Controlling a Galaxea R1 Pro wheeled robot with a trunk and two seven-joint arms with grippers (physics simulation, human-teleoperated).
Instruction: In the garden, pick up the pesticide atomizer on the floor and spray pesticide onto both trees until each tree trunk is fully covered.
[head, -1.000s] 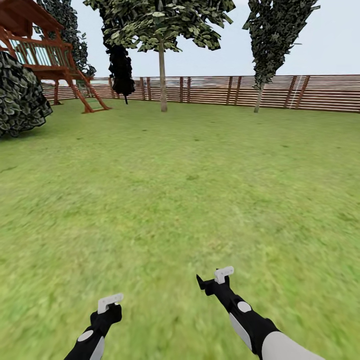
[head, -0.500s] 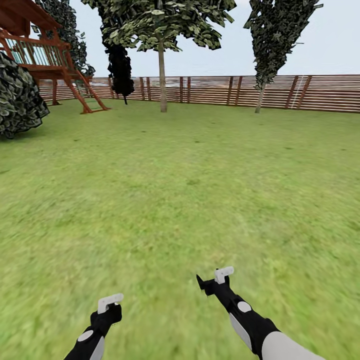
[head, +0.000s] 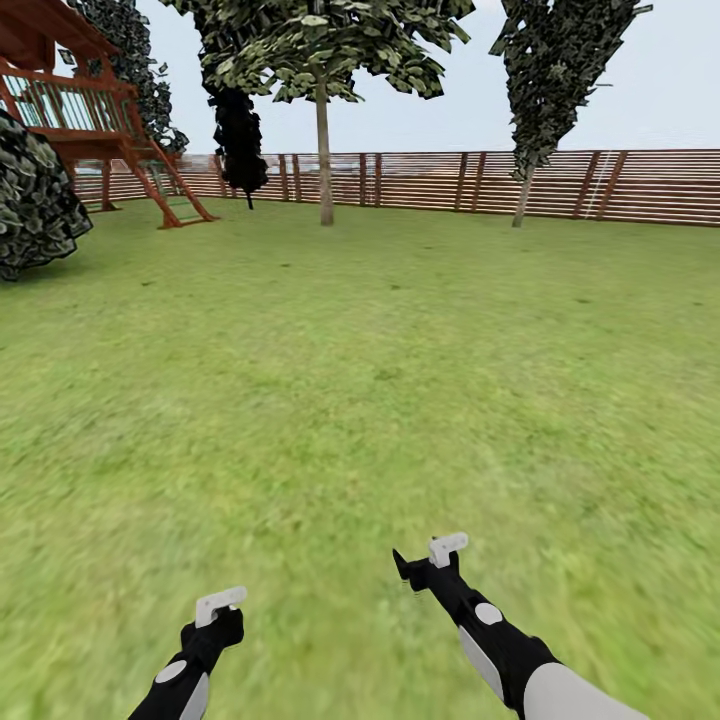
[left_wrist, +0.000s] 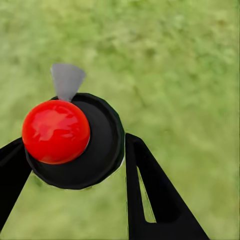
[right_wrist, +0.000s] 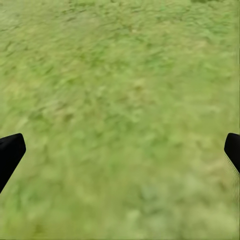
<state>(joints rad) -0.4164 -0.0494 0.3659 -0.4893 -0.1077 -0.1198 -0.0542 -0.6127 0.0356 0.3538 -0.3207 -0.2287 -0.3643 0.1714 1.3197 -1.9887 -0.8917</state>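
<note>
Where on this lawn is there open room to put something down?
The lawn is bare from the two grippers up to the wooden fence. It gets crowded at the far left, around the dark bush and the play tower, and near the slender tree trunk by the fence.

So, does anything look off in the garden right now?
Nothing looks spilled or damaged on the lawn. One oddity: the left end effector grips a black round object topped by a red ball, possibly the atomizer.

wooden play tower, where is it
In the head view, the wooden play tower stands at far left by the fence, behind a dark bush.
</note>
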